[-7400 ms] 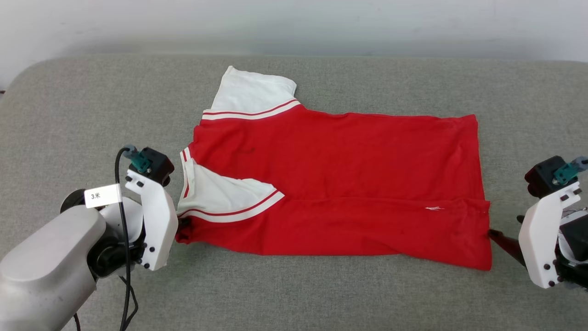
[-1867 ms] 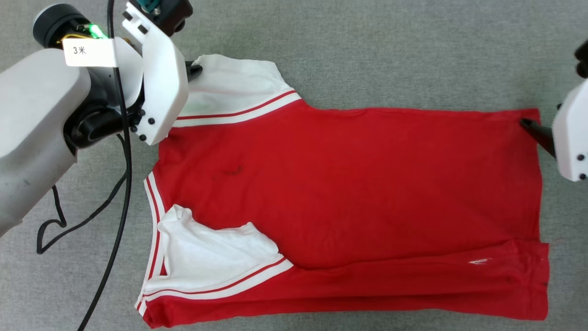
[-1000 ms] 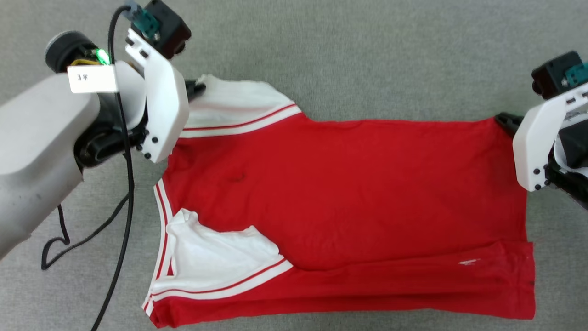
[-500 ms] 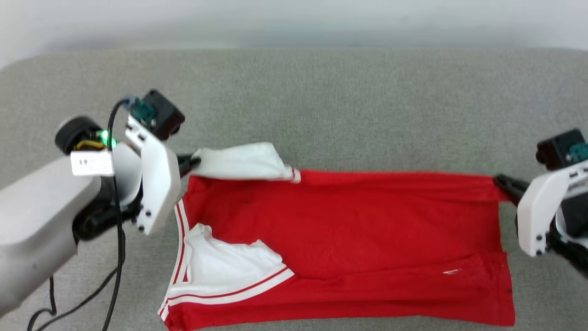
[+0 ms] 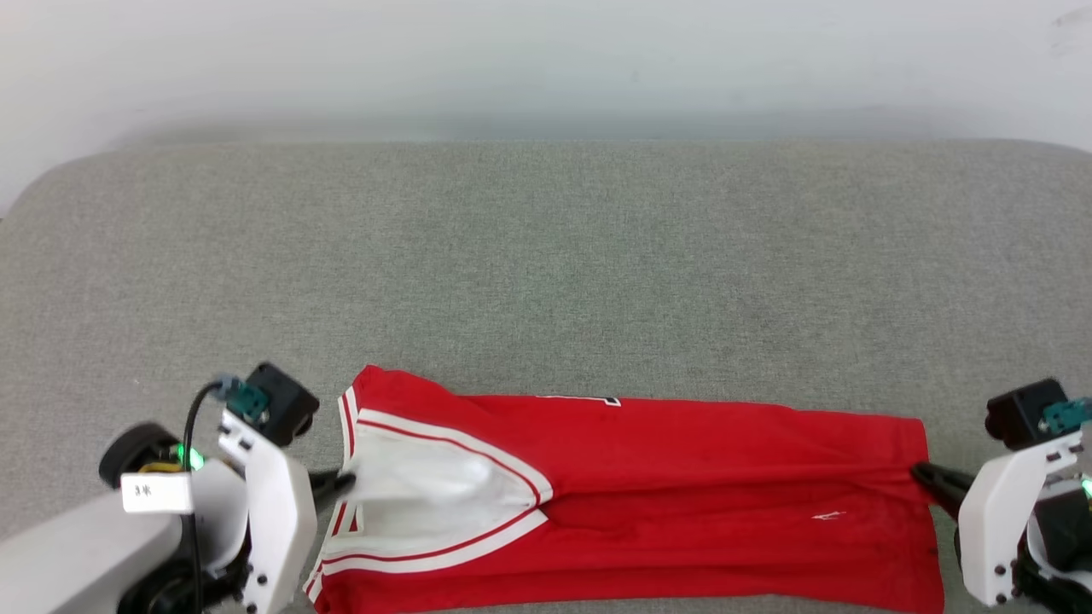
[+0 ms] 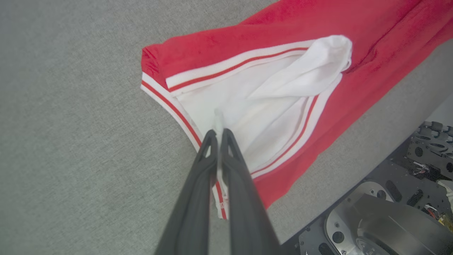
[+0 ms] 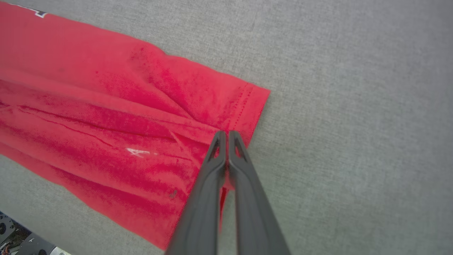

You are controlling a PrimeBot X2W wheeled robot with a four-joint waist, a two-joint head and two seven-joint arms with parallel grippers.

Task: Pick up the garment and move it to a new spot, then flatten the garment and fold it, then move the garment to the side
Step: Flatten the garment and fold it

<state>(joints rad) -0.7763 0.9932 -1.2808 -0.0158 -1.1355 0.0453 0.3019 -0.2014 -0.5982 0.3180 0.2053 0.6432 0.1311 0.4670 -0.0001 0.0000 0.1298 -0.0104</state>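
Left jaws are squeezed shut on the white sleeve (image 6: 254, 102) of the red shirt (image 5: 682, 477), with a bit of white cloth poking up between the tips. Right jaws are squeezed shut on the red bottom edge (image 7: 247, 106) at the other end. The shirt is folded over into a long strip. It lies stretched from side to side near the front of the grey desk (image 5: 546, 256). Red and white stripes run along the sleeve. A small white mark (image 5: 827, 515) sits on the red cloth near the right end. Behind the desk is a pale wall (image 5: 546, 60).
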